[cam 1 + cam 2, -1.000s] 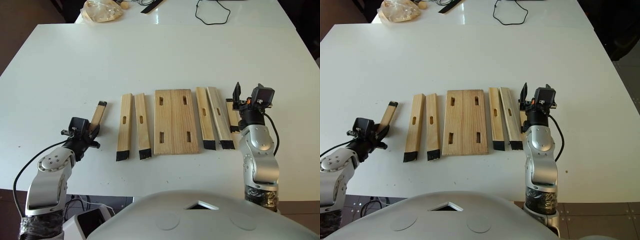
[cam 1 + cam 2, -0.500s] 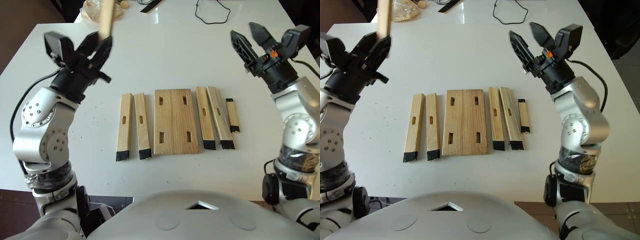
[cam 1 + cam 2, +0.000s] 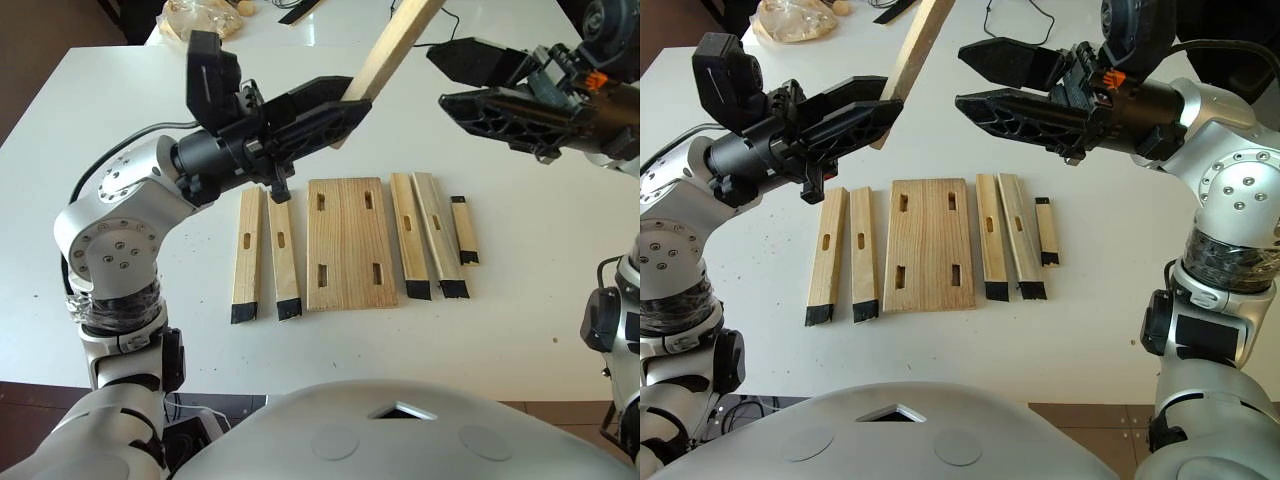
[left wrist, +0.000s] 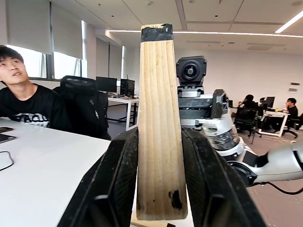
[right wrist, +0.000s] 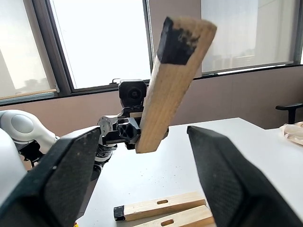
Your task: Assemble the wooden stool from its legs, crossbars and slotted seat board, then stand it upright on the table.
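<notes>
Crossbar (image 3: 395, 45) held aloft over tabletop (image 3: 120, 130), clamped in left gripper (image 3: 345, 112); right gripper (image 3: 438, 75) spread wide, facing it. Seat board (image 3: 347, 243) and legs (image 3: 248, 245) flat below. Early step, probably regrasp: next, alignment with free end.

My left arm (image 3: 118, 215) is bent at the elbow and raised, with the forearm pointing across toward my right side. Its tool (image 3: 345, 105) is clamped on a wooden bar (image 3: 392, 50). One finger (image 4: 118, 184) presses against each flat side, and the bar angles up past the fingertips. My right arm (image 3: 1230, 190) is raised too, with the forearm pointing toward my left. Its tool (image 3: 960, 75) is spread wide and grips nothing. Its fingertips face the left tool, close to the bar.
</notes>
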Motion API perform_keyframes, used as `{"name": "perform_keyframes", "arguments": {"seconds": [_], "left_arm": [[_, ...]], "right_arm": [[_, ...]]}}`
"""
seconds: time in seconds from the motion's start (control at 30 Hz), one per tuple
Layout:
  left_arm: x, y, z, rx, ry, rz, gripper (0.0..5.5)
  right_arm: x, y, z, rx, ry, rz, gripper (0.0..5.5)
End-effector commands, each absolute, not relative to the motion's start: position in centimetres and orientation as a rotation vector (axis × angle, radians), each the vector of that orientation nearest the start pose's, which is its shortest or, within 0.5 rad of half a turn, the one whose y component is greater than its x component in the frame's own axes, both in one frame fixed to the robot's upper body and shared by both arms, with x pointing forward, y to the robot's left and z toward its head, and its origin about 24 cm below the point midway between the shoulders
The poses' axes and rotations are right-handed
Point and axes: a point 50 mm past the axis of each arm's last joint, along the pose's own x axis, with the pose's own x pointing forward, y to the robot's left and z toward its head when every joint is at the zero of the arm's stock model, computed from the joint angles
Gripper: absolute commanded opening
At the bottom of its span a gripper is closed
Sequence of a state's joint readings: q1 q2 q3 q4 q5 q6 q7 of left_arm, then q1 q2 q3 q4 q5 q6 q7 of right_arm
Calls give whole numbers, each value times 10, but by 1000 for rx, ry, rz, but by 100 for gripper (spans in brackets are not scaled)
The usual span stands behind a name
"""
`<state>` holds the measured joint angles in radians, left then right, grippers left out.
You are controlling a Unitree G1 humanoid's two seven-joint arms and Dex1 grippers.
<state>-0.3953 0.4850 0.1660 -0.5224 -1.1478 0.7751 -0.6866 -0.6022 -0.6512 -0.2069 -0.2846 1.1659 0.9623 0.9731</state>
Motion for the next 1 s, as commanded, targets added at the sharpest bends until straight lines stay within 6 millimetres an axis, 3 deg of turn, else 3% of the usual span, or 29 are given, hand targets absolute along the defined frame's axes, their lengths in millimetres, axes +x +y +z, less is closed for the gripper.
{"name": "perform_keyframes", "arguments": {"seconds": [0.03,0.33,0.77,1.0], "left_arm": [[216,131,229,-330,-165,-1456,129],[209,125,218,-342,-96,-1506,129],[216,120,211,-259,-94,-1458,129],[219,123,211,-238,-121,-1426,129]], "right_arm": [[245,-157,254,233,-71,1565,337],[241,-152,260,263,-80,1633,337],[234,-150,249,161,-26,1656,141],[241,-155,243,83,7,1616,131]]}}
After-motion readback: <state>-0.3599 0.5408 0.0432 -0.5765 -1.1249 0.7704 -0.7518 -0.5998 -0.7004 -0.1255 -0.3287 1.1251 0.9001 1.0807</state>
